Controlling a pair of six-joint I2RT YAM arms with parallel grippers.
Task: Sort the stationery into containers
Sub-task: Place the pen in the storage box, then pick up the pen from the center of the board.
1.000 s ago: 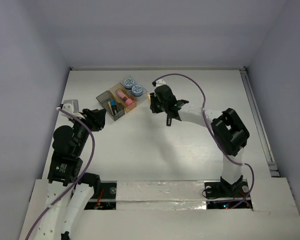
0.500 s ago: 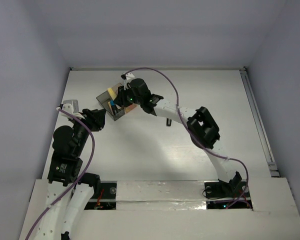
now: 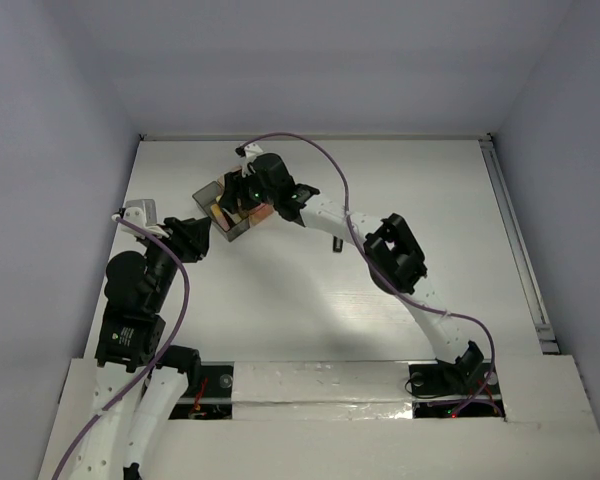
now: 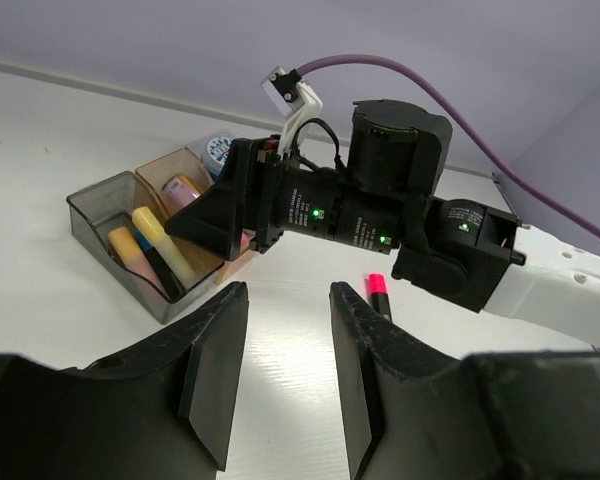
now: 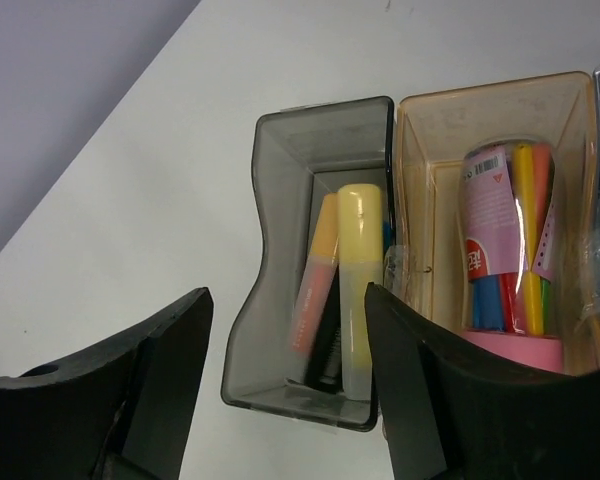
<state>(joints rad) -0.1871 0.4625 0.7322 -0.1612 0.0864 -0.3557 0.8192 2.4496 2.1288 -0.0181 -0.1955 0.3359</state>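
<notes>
Right end effector (image 5: 285, 392) hangs spread above grey bin (image 5: 242, 352); red highlighter (image 4: 378, 293) nearby.

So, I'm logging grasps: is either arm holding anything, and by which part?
Nothing held: the left fingers and the right fingers are open and empty.

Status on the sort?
Left hand open, empty. Right hand open, empty, over grey bin. Red highlighter loose on table, not binned.
</notes>
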